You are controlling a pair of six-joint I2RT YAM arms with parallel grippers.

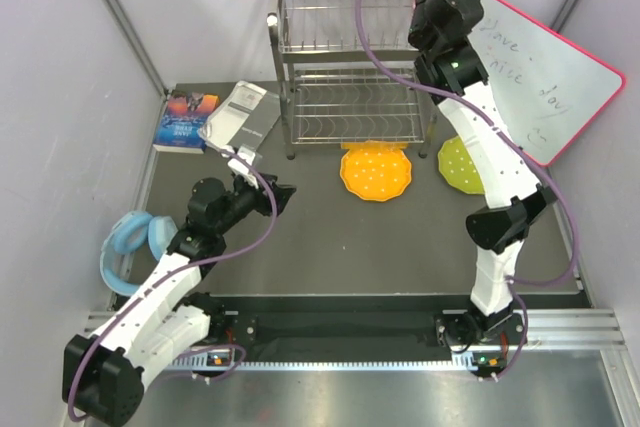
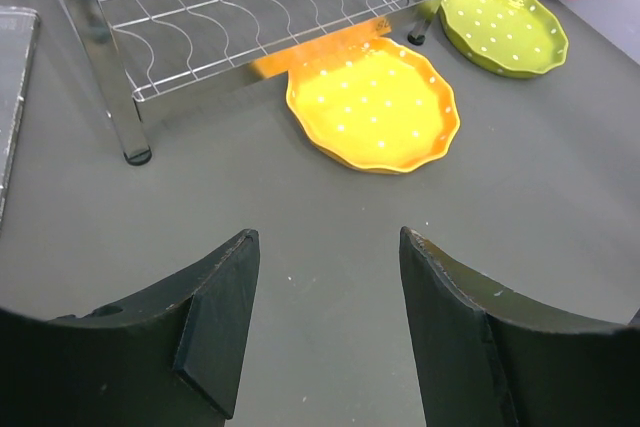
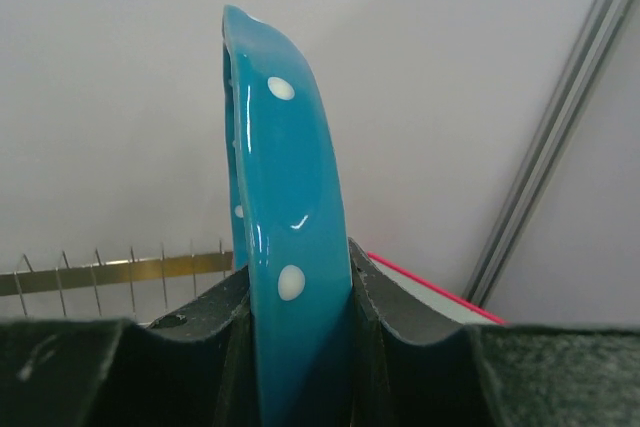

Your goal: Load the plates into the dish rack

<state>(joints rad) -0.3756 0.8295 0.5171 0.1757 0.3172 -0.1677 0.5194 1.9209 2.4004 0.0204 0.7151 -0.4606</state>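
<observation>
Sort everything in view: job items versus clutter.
Job: dish rack, orange plate, yellow-green plate, blue plate in the right pincer.
Clutter: book, whiteboard, pale blue headphones, grey flat item.

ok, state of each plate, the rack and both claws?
dish rack: upright, no plate visible in it
blue plate: held on edge, off the table
orange plate: flat on table, by rack front
yellow-green plate: flat on table, right of rack
left claw: open, empty
right claw: shut on blue plate
</observation>
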